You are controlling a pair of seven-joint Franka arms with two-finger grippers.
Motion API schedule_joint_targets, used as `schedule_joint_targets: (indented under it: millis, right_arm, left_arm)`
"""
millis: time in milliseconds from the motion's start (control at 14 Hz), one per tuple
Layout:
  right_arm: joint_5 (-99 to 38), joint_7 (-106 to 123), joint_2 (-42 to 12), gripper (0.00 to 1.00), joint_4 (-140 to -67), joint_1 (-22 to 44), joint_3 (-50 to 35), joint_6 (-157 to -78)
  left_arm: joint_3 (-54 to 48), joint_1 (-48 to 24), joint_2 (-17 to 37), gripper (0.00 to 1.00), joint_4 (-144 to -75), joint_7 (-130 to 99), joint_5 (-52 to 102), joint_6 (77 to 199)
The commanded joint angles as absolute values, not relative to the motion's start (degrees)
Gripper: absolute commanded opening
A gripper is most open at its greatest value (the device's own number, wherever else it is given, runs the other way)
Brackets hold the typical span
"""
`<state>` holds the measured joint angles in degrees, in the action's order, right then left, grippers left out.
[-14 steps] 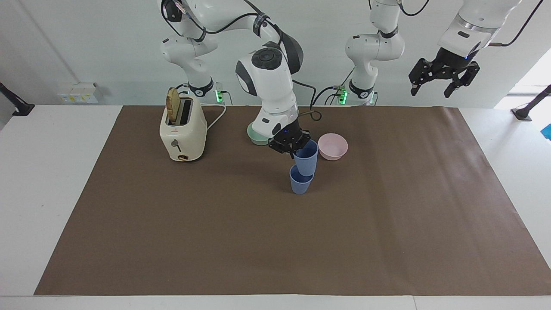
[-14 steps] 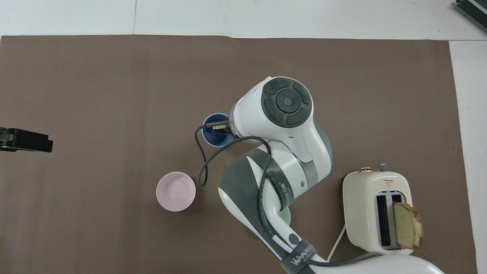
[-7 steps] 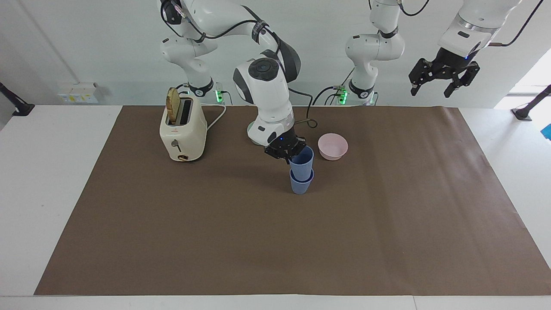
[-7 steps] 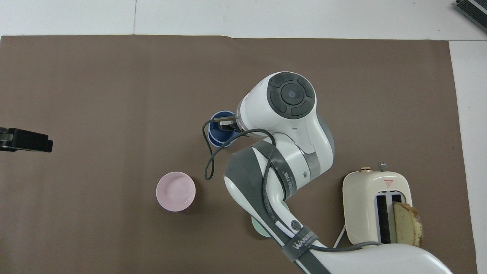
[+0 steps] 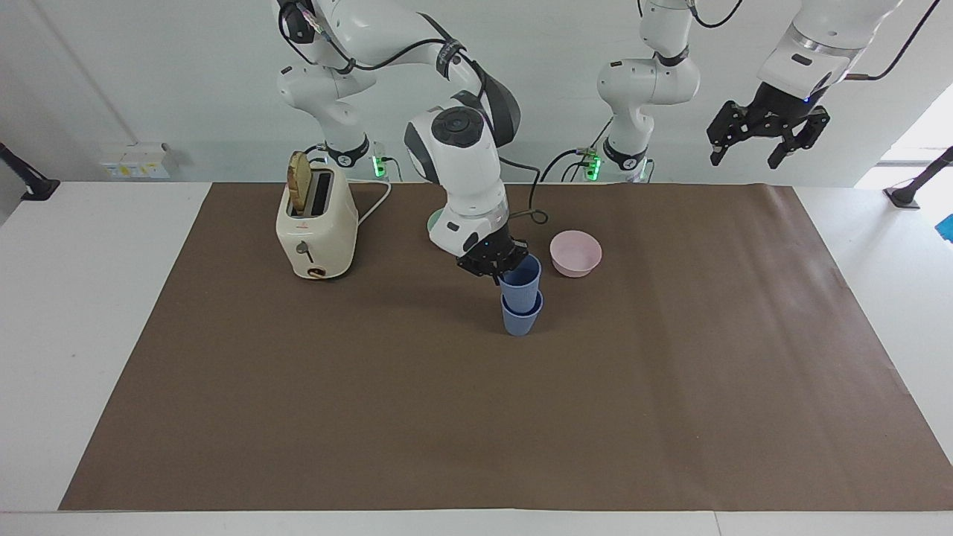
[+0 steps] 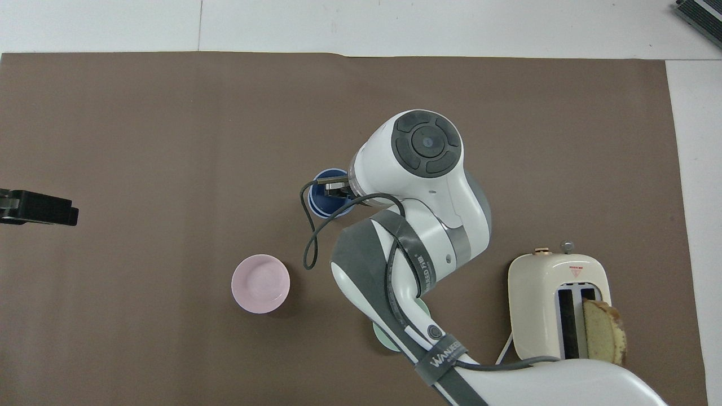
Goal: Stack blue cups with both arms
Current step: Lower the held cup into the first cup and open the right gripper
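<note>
Two blue cups [image 5: 521, 296] nested, right end effector [image 5: 497, 266] gripping upper cup's rim

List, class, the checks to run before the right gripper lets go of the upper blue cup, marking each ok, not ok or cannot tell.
1. Upper blue cup sits in lower blue cup: ok.
2. Lower cup upright on the mat: ok.
3. Right gripper shut on the upper cup's rim: ok.
4. Upper cup fully seated: cannot tell.
5. Left gripper open, waiting away from the stack: ok.
6. Pink bowl apart from the stack: ok.
</note>
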<state>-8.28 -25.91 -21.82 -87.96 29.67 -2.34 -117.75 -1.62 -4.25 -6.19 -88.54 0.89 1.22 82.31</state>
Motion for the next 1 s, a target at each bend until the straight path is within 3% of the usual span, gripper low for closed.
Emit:
schedule_joint_targets:
  millis: [0, 286, 357, 429, 500, 929]
  right_arm:
    - [-8.17, -26.54, -22.41, 0.0, -88.68, 29.36, -2.55, -118.39]
    - [-8.26, -26.46, -22.5, 0.0, -88.68, 29.35, -2.64, -118.83]
    - [-8.44, -26.46, -22.5, 0.3, -88.59, 29.27, -2.64, -118.83]
    - [-8.44, -26.46, -22.5, 0.71, -88.68, 29.18, -2.64, -118.83]
    - [-8.44, -26.37, -22.5, 0.89, -88.59, 29.09, -2.64, -118.83]
    - [-8.09, -26.28, -22.59, 1.0, -88.51, 28.92, -2.64, -119.1]
  left_arm:
    - [-2.11, -3.52, -6.33, 1.0, -88.07, 0.97, 0.88, 81.12]
    - [-2.11, -3.52, -6.33, 1.0, -88.07, 0.97, 0.88, 81.12]
    - [-2.11, -3.52, -6.33, 1.0, -88.07, 0.97, 0.88, 81.12]
    - [-2.11, -3.52, -6.33, 1.0, -88.07, 0.97, 0.88, 81.12]
    - [-2.11, -3.52, -6.33, 1.0, -88.07, 0.97, 0.88, 81.12]
    - [-2.11, -3.52, -6.33, 1.0, -88.07, 0.97, 0.88, 81.12]
